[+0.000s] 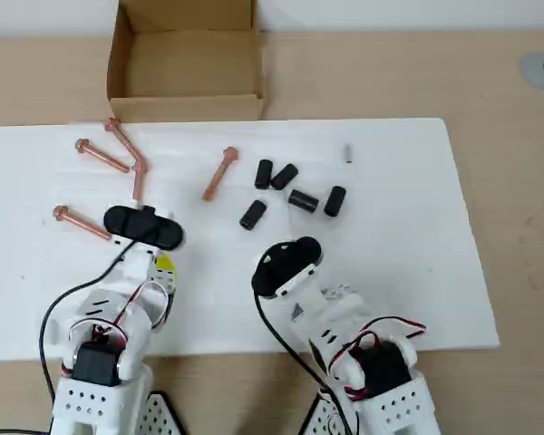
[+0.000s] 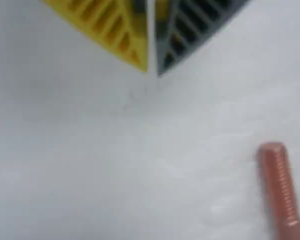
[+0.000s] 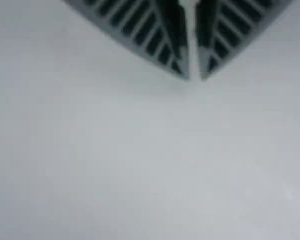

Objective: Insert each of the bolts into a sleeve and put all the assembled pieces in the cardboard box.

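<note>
Cardboard box (image 1: 186,68) is seen empty | left gripper (image 2: 151,70), tips pressed together on nothing, is parked robot-side of the box | right gripper (image 3: 192,75) is likewise closed, empty | one bolt (image 1: 138,184) is laid between left gripper and box, long axis boxward | sleeves (image 1: 284,176) are grouped nearer right gripper
</note>
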`<state>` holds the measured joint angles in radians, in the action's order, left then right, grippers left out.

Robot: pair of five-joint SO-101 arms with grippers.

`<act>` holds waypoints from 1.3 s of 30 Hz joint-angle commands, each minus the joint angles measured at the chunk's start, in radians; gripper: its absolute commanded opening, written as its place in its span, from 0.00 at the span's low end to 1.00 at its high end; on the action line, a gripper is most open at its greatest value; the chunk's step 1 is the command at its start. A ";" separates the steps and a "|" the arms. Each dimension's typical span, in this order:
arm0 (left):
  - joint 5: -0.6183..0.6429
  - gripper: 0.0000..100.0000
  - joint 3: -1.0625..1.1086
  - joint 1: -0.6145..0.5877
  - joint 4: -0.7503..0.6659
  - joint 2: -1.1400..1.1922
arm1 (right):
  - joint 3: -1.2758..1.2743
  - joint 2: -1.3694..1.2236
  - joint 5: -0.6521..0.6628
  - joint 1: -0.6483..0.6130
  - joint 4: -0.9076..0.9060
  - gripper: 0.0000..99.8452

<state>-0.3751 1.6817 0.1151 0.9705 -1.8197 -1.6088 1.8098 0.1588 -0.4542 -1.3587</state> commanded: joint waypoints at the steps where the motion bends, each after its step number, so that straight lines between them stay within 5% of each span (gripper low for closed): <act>1: -0.037 0.01 0.003 0.014 -0.005 -0.007 | -0.001 0.113 0.006 0.008 0.017 0.01; 5: 0.210 0.01 -0.138 -0.101 0.031 -0.005 | 0.068 0.105 0.006 0.050 0.028 0.01; 10: 0.241 0.04 -0.367 -0.219 0.155 0.114 | 0.225 0.038 0.011 0.136 0.041 0.01; 14: 0.304 0.18 -0.597 -0.396 0.190 0.426 | 0.418 -0.239 0.005 0.154 0.046 0.08; 18: 0.413 0.16 -0.914 -0.525 0.180 0.840 | 0.737 -0.654 -0.052 0.168 0.041 0.08; 23: 0.743 0.13 -1.157 -0.537 0.230 1.293 | 1.104 -1.133 -0.132 0.163 0.038 0.07; 29: 0.961 0.12 -1.235 -0.551 0.199 1.538 | 1.313 -1.403 -0.127 0.162 -0.072 0.07; 39: 0.921 0.12 -1.224 -0.559 0.146 1.670 | 1.330 -1.443 0.103 0.099 -0.092 0.07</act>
<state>0.5593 0.5109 -0.4281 1.1377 -0.1550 -0.3322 0.3675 0.2325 -0.3314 -1.4584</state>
